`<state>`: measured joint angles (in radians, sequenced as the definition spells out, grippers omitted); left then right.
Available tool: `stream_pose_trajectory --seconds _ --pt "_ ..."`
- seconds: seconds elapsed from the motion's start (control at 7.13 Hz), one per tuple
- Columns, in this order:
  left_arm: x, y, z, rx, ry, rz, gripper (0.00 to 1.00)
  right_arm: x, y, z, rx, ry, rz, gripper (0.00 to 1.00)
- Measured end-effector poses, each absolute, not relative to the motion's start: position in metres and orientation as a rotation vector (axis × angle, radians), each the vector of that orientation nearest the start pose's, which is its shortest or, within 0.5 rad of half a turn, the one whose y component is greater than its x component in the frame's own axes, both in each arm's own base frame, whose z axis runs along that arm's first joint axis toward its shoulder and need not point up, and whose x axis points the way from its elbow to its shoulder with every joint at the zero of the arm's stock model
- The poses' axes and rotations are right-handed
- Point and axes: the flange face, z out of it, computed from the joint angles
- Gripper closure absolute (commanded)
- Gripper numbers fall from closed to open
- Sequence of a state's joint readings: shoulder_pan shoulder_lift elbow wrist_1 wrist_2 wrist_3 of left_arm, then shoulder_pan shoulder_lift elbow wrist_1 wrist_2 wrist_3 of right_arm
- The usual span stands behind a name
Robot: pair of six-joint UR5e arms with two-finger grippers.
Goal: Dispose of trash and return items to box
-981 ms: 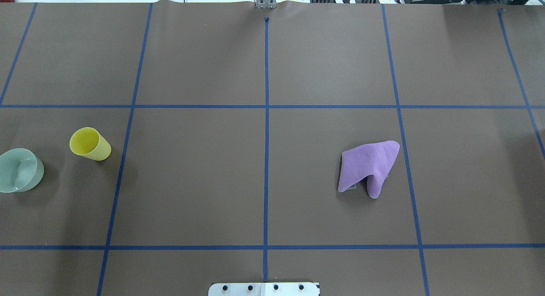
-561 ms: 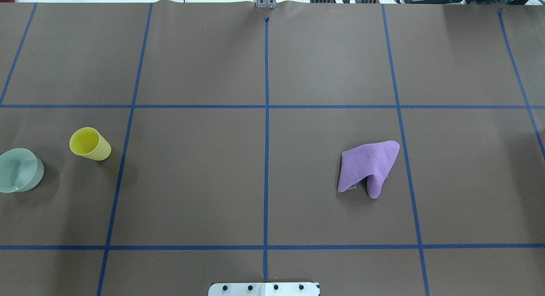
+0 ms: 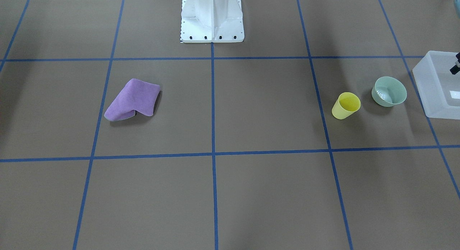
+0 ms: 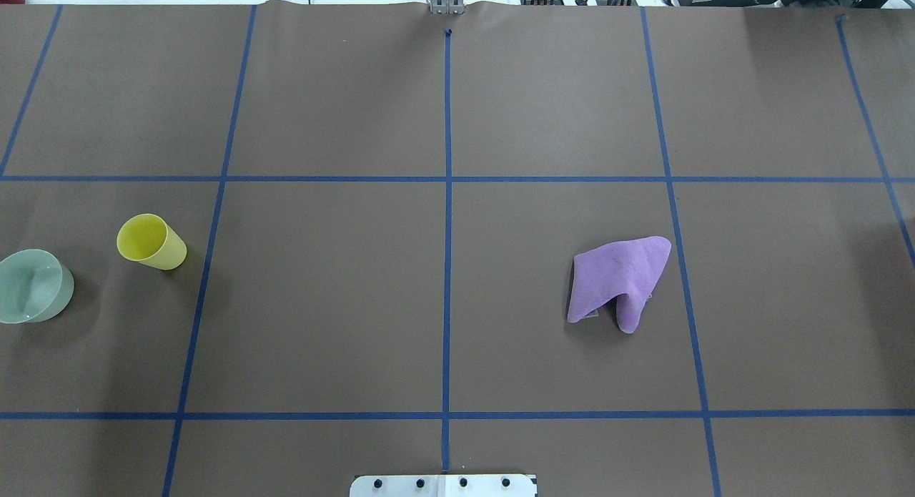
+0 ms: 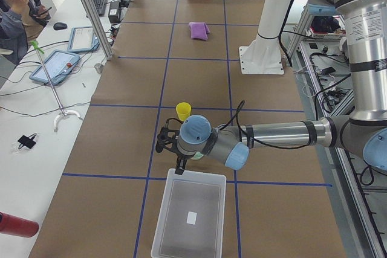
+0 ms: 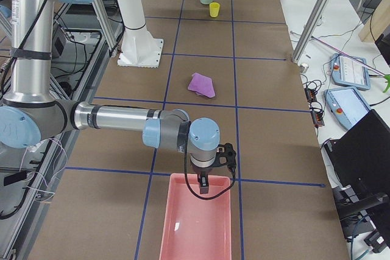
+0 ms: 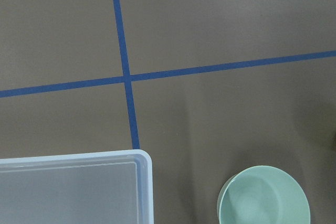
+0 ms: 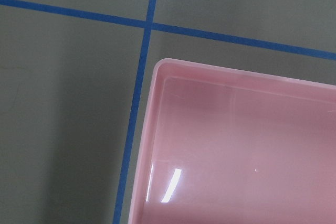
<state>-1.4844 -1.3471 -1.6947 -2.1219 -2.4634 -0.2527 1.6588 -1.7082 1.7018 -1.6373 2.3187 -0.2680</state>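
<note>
We begin with the left gripper (image 5: 179,164), low in the middle of the exterior left view. It points down over the far short rim of the translucent frosted-white rectangular plastic bin (image 5: 199,175). We cannot tell how wide its jaws stand. Only a dark sliver of it reaches the right edge of the front-facing view. Inside the bin, a small white label (image 5: 191,217) shows on the floor.

The left wrist view has the bin's rounded corner at lower left. The small pale mint-green round bowl (image 7: 263,199) is at lower right, apart from the bin, on the brown paper-covered table (image 7: 220,24).

In the front-facing view the bowl stands upright near the bin at the right. The yellow tapered plastic cup (image 3: 345,105) is just to its left, also upright, and the two do not touch. Both rest on the table, outside the bin.

The right gripper (image 6: 203,185) sits at lower centre of the exterior right view. It points down over the far short rim of a pink rectangular plastic tray (image 6: 201,229). Here too, we cannot tell whether the jaws are wide or narrow. The right wrist view shows the tray's corner just below a crossing of blue tape lines (image 8: 148,24).

Well away from both, a crumpled purple cloth (image 4: 618,275) lies right of centre in the overhead view. The white bolted metal pedestal (image 3: 212,16) stands at top centre of the front-facing view.
</note>
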Motion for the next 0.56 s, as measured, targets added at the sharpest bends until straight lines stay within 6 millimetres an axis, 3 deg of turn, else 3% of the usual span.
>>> stream_pose_trajectory --seconds 0.28,0.56 --pt "0.033 -0.442 0.607 0.229 0.88 0.004 0.02 0.101 -0.419 0.665 0.067 -0.765 -0.144 0.0" --pt "0.084 -0.447 0.595 0.219 0.846 0.01 0.03 0.099 -0.416 0.666 0.071 -0.769 -0.152 0.0"
